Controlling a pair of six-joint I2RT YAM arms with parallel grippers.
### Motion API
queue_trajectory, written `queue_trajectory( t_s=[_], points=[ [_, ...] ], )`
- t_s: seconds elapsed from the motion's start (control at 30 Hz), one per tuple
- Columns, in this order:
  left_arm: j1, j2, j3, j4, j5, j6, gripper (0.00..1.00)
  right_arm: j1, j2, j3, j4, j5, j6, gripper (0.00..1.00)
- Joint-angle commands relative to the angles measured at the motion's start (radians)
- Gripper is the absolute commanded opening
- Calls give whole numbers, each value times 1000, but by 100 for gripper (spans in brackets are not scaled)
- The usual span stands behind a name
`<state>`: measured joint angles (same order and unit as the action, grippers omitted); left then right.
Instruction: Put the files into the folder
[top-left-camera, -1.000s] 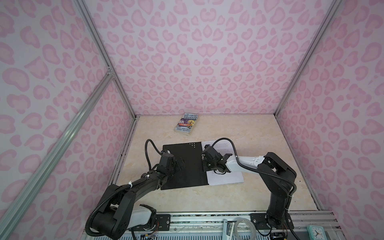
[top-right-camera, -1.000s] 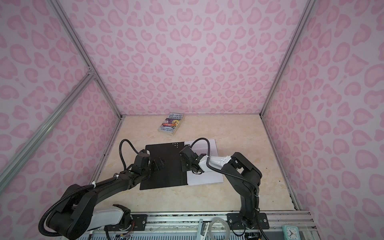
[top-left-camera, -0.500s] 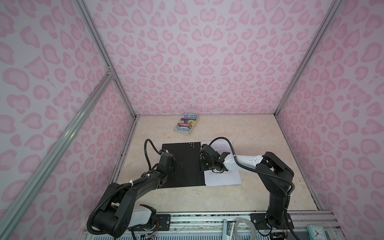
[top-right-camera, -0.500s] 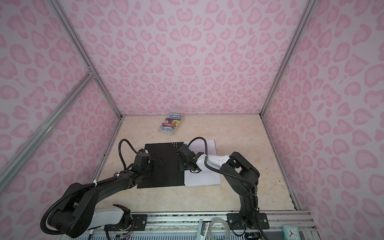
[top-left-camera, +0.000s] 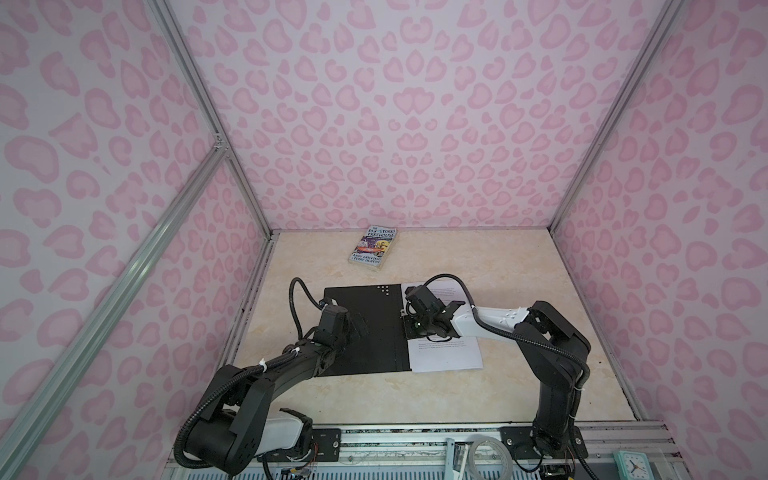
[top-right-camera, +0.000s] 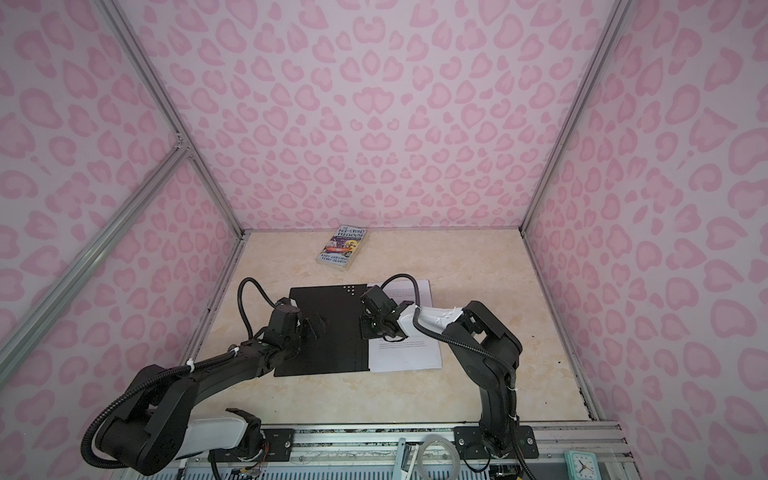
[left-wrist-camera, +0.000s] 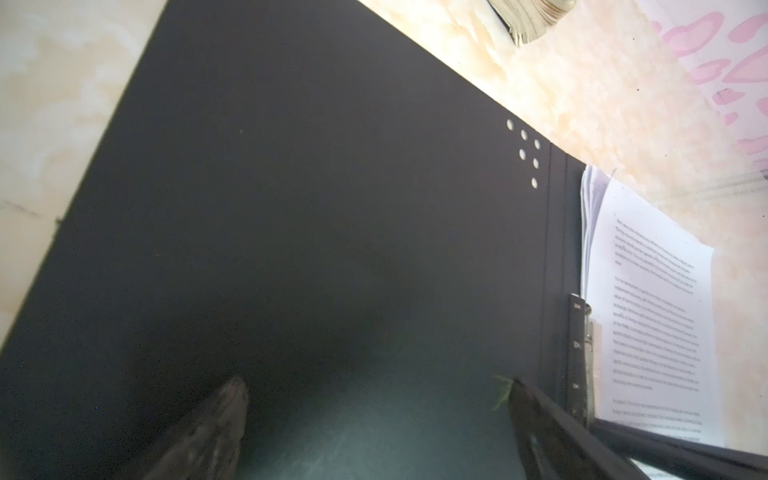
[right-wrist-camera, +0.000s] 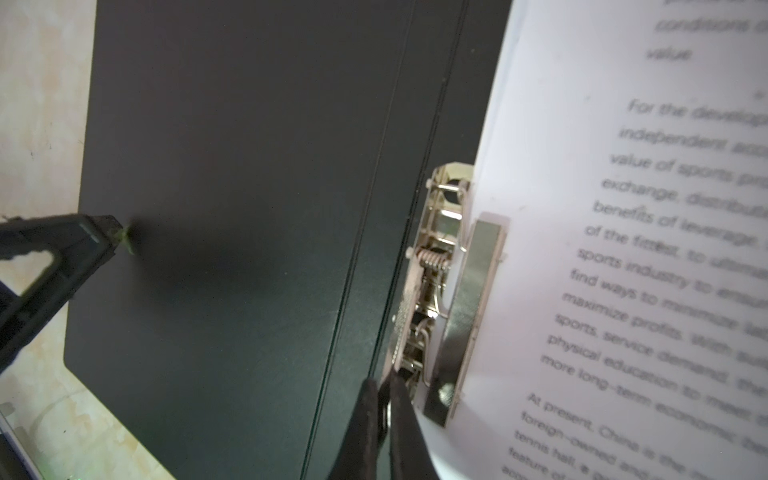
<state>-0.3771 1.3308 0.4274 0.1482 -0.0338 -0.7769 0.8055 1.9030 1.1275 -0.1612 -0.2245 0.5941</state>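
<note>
The folder (top-left-camera: 365, 332) (top-right-camera: 332, 328) lies open on the table, black inside up. The files (top-left-camera: 446, 353) (top-right-camera: 407, 353), white printed sheets, lie on its right half. In the right wrist view the clip's (right-wrist-camera: 432, 266) metal bar (right-wrist-camera: 473, 316) rests on the files (right-wrist-camera: 623, 249) by the spine. My right gripper (top-left-camera: 411, 328) (right-wrist-camera: 384, 380) is shut, its tips at the near end of the clip. My left gripper (top-left-camera: 357, 328) (left-wrist-camera: 376, 386) stands open over the folder's (left-wrist-camera: 311, 208) left flap, with nothing between its fingers.
A colourful paperback book (top-left-camera: 373, 249) (top-right-camera: 343, 249) lies near the back wall. Pink patterned walls close in the table on three sides. A tape roll (top-left-camera: 490, 457) and a small clock (top-left-camera: 631, 465) sit on the front rail.
My right gripper has crept slightly left along the spine, and the sheets shifted a little with it. The left arm has hardly moved.
</note>
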Motion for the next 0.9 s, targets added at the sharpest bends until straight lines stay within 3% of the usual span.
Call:
queue_trajectory(
  t_s=[0.0, 0.27, 0.87],
  points=[
    [0, 19, -13, -196, 43, -30, 100, -3, 5, -12, -78, -30, -24, 11],
    [1, 20, -13, -196, 44, -30, 100, -21, -1, -1, -101, -18, -15, 16],
    [1, 31, -10, -192, 44, -29, 100, -17, -53, -57, -51, -75, 12, 15]
  ],
)
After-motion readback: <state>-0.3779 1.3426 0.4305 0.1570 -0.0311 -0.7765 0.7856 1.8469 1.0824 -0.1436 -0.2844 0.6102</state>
